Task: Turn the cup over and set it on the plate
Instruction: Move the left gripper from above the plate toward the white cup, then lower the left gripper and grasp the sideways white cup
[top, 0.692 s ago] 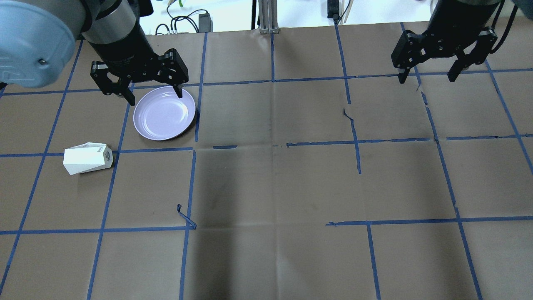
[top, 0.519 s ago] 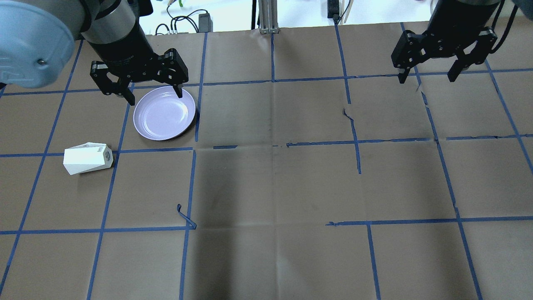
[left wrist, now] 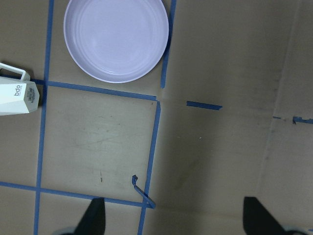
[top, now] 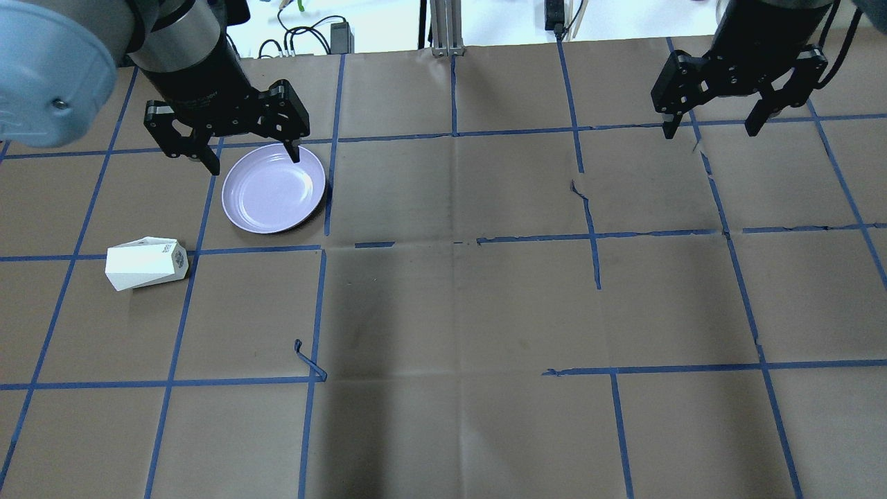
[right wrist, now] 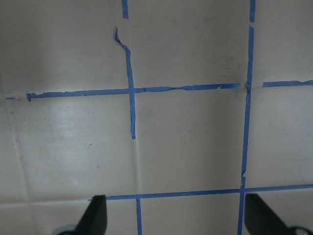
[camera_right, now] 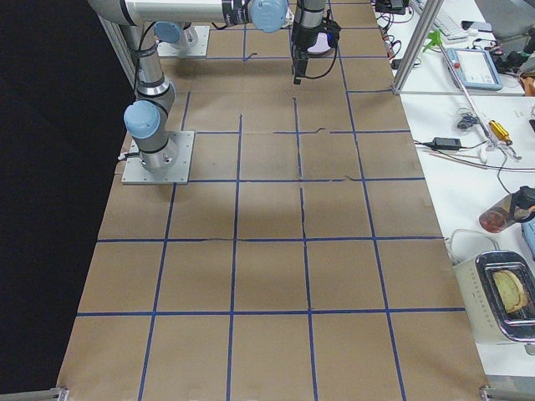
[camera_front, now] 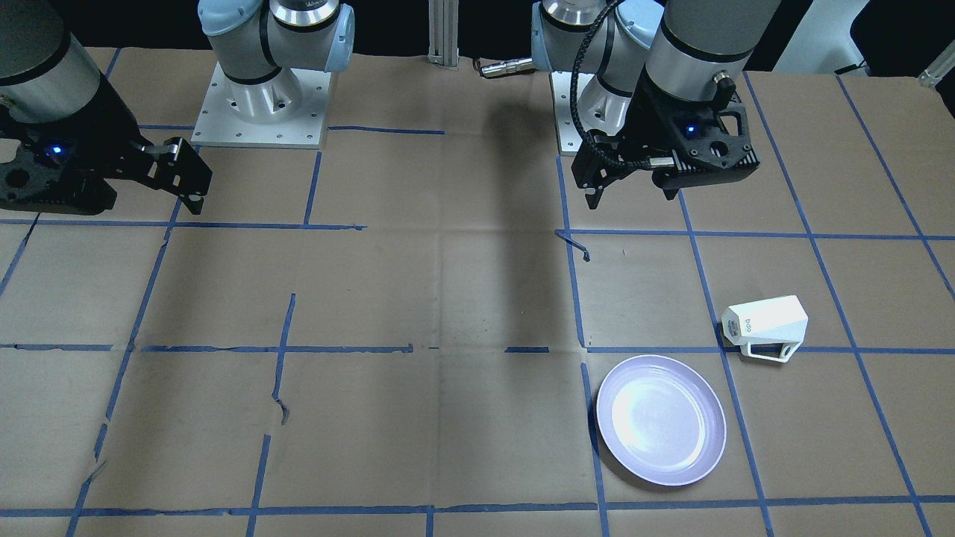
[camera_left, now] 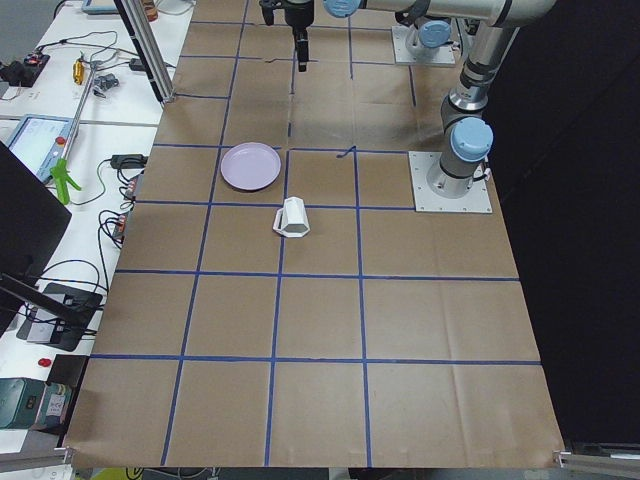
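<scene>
The white faceted cup (top: pixel 145 263) lies on its side on the brown paper at the left, with its handle against the table in the front-facing view (camera_front: pixel 768 324). The lavender plate (top: pixel 274 188) sits empty just beyond and to the right of the cup, and apart from it. My left gripper (top: pixel 254 161) is open and empty, and hangs high over the paper on the robot's side of the plate. Its wrist view shows the plate (left wrist: pixel 116 39) and the cup (left wrist: pixel 14 95) well below it. My right gripper (top: pixel 710 130) is open and empty, high over the far right of the table.
A curl of peeled blue tape (top: pixel 308 364) sticks up nearer the robot than the plate. The paper is torn near the middle right (top: pixel 578 187). The arm bases (camera_front: pixel 261 104) stand at the robot's edge. Benches with cables and a toaster (camera_right: pixel 501 292) lie beyond the far edge.
In the overhead view my left gripper has shifted slightly to the left, still open. The cup, the plate and the right arm have not moved.
</scene>
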Controlling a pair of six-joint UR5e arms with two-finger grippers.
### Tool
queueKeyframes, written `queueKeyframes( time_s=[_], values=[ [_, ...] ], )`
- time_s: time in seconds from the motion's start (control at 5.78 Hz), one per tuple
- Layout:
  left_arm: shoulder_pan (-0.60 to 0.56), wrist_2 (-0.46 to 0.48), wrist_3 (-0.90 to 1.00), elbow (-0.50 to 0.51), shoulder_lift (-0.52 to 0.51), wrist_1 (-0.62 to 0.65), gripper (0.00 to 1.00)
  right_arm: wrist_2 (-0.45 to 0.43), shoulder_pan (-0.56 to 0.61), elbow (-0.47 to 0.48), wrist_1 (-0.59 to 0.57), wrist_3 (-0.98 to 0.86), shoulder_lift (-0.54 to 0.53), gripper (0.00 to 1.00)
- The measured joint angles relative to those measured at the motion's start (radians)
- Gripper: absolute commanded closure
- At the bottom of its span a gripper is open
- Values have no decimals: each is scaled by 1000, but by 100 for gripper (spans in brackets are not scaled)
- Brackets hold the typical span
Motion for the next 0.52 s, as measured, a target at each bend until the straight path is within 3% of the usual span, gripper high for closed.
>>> queueKeyframes(
  time_s=[0.17, 0.52],
  values=[
    [65, -2, 51, 2, -2, -4, 1, 0, 0, 0, 0, 0, 0, 0],
    [337, -10, 365, 9, -18, -4, 1, 0, 0, 0, 0, 0, 0, 0]
  ],
)
